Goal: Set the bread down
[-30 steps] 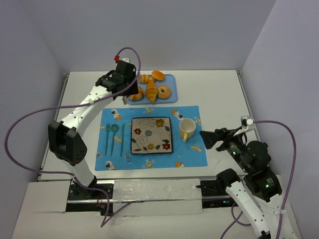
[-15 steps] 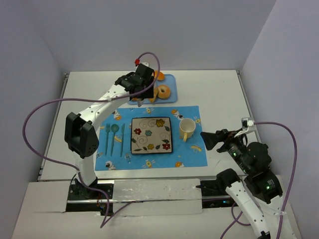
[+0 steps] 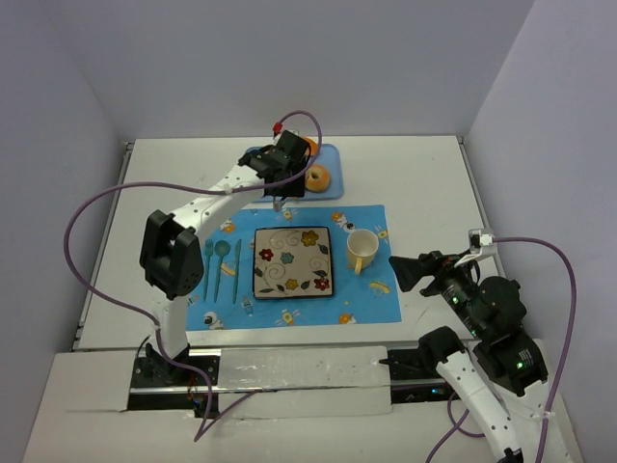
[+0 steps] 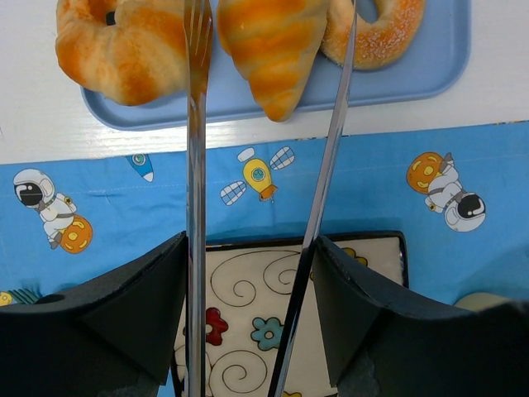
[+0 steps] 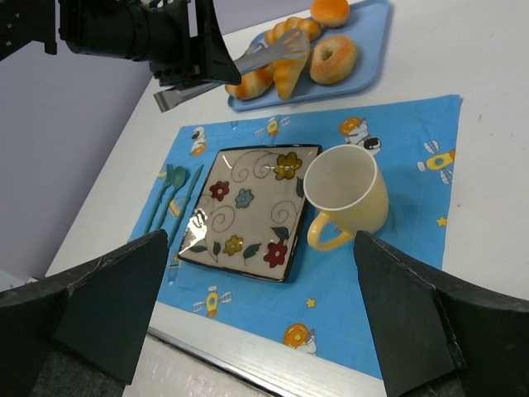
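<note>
The bread [image 4: 269,50], a long golden-orange croissant, lies on the blue tray [image 4: 430,70] and also shows in the right wrist view [image 5: 288,73]. My left gripper [image 4: 252,273] holds metal tongs [image 4: 197,149]. The tongs' two arms reach over the tray and stand on either side of the croissant. I cannot tell whether they press on it. In the top view the left gripper [image 3: 281,174] covers the croissant. My right gripper [image 5: 264,331] is open and empty, near the placemat's right edge in the top view [image 3: 400,270].
A round ridged bun [image 4: 124,50] and a sugared doughnut [image 4: 376,33] flank the croissant, with an orange bun [image 3: 308,147] behind. The flowered square plate [image 3: 292,261], yellow cup [image 3: 361,249] and teal cutlery [image 3: 220,265] sit on the blue placemat [image 3: 371,299].
My left arm has swung right from the tray's left edge to over the pastries, bringing the tongs around the croissant. The right arm has not moved.
</note>
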`<state>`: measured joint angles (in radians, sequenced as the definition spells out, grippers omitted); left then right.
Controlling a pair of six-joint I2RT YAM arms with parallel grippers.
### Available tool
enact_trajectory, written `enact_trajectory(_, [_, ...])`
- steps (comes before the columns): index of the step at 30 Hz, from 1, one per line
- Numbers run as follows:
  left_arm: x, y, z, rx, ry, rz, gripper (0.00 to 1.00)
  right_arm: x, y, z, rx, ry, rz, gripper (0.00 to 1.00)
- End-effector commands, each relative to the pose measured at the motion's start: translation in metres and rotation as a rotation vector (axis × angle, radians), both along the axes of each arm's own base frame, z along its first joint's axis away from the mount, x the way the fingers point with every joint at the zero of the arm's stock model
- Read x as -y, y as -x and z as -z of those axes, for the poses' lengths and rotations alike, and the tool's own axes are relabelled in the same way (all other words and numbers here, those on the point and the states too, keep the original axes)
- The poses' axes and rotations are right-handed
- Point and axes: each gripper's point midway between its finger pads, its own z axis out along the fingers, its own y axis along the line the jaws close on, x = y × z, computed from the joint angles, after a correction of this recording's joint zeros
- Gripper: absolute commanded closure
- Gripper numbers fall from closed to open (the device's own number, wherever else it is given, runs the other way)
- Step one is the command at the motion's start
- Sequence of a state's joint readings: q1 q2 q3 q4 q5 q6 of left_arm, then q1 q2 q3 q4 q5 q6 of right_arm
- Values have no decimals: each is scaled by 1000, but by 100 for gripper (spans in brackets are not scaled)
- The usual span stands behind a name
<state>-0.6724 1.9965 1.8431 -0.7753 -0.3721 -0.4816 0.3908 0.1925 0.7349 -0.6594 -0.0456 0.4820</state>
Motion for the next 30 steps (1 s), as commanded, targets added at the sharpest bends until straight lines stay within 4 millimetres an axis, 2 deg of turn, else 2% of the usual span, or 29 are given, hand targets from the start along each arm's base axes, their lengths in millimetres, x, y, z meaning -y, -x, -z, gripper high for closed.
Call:
enact_trajectory(1, [5,-9,-17,56,6,-2,32,2,5,-19,50,-23,-2,0])
enact_trajectory(23, [12,-14,0,21,-22,23,32,2,5,-18,50,-24,3,0])
enact_trajectory(27, [12,-14,1,16,-24,26,35,2,5,-18,51,-23,3,0])
enact_trajectory(30, [11,-13,3,14,-31,26,41,2,5,-19,53,-25,3,0])
